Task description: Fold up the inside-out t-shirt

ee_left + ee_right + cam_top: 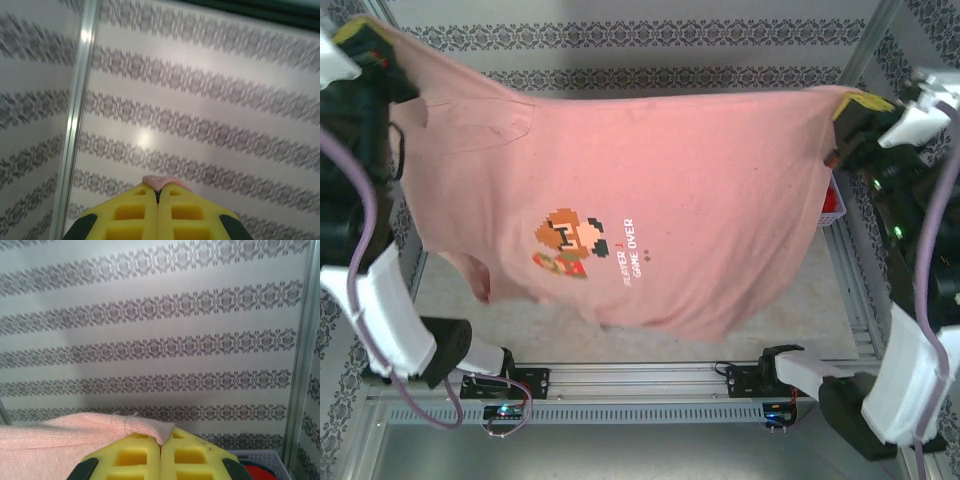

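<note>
Left gripper, seen from its own wrist, has its yellow fingers pressed flat together, with a small fold of the inside-out t-shirt pinched at the tips. Right gripper is clamped the same way on a ribbed edge of the pink cloth, which drapes off to the left of the fingers in that view. At the lower right of the right wrist view sits a white basket with something red inside.

From the top camera, the shirt hangs clear of the table, stretched as a wide sheet between the left gripper at the upper left and the right gripper at the upper right. Its top edge sags a little between the two grips. A pixel-figure print with pale lettering beside it shows on the side facing the camera, and the bottom edge dangles unevenly. Beyond the shirt stands a patterned wall with grey ornamental bands.
</note>
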